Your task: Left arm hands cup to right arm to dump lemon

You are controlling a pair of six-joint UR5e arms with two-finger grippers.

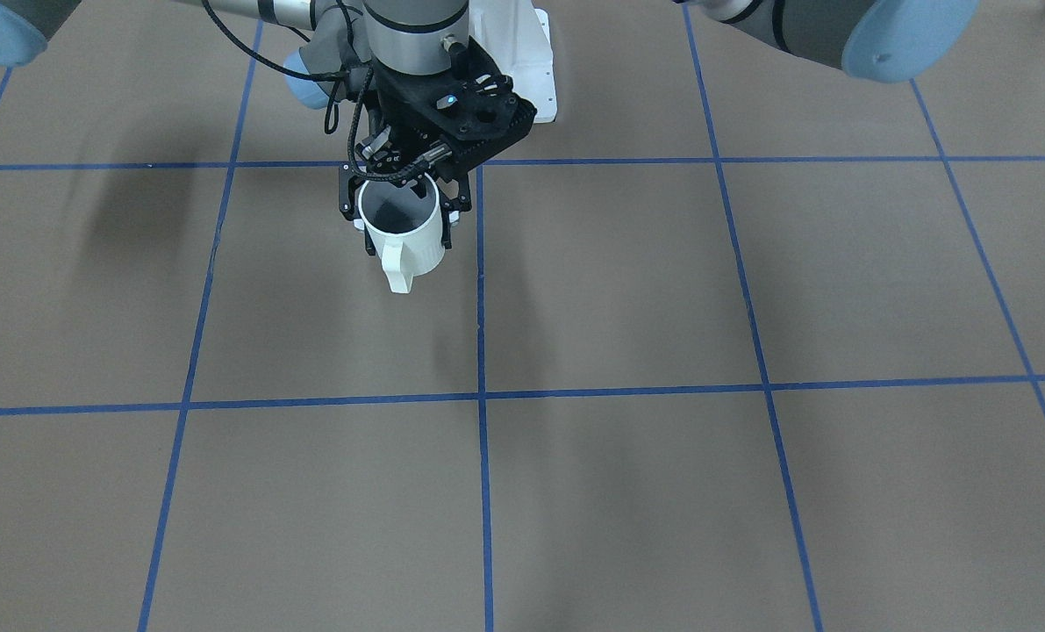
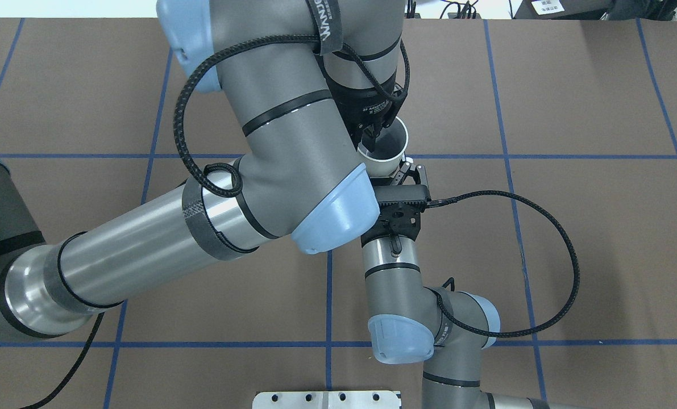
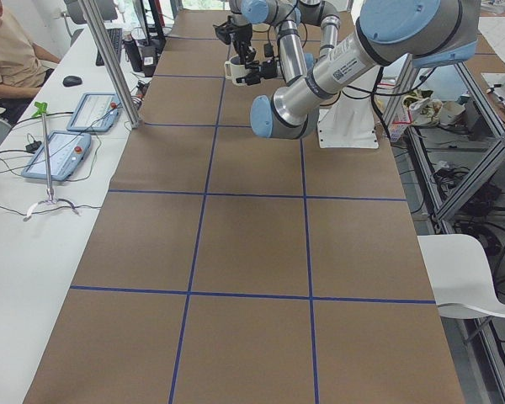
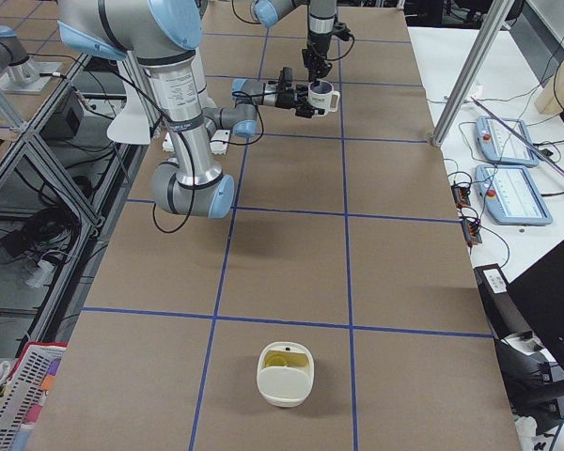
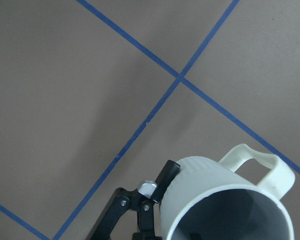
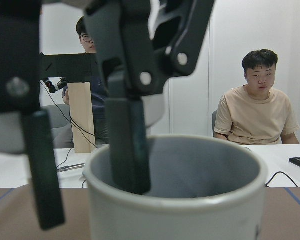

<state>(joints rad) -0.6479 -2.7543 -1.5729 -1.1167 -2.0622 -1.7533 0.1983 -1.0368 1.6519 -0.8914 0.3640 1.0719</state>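
Observation:
The white cup [image 1: 412, 256] hangs above the table, upright, its handle toward the operators' side. My right gripper [image 1: 408, 237] comes in level from the robot's side and is shut on its body; one of its fingers [image 5: 166, 175] presses the wall. My left gripper [image 2: 371, 145] reaches down from above, open, with one finger inside the cup [image 6: 180, 220] and the other just outside, a small gap from the wall. The cup's greyish inside shows no lemon. The cup also shows in the exterior right view [image 4: 325, 98].
A white bowl [image 4: 284, 383] with something yellow in it stands on the table toward the robot's right end. Blue tape lines [image 1: 480, 395] grid the brown table. Operators [image 6: 260, 110] sit past the far edge. Metal posts [image 4: 470, 66] stand along that side.

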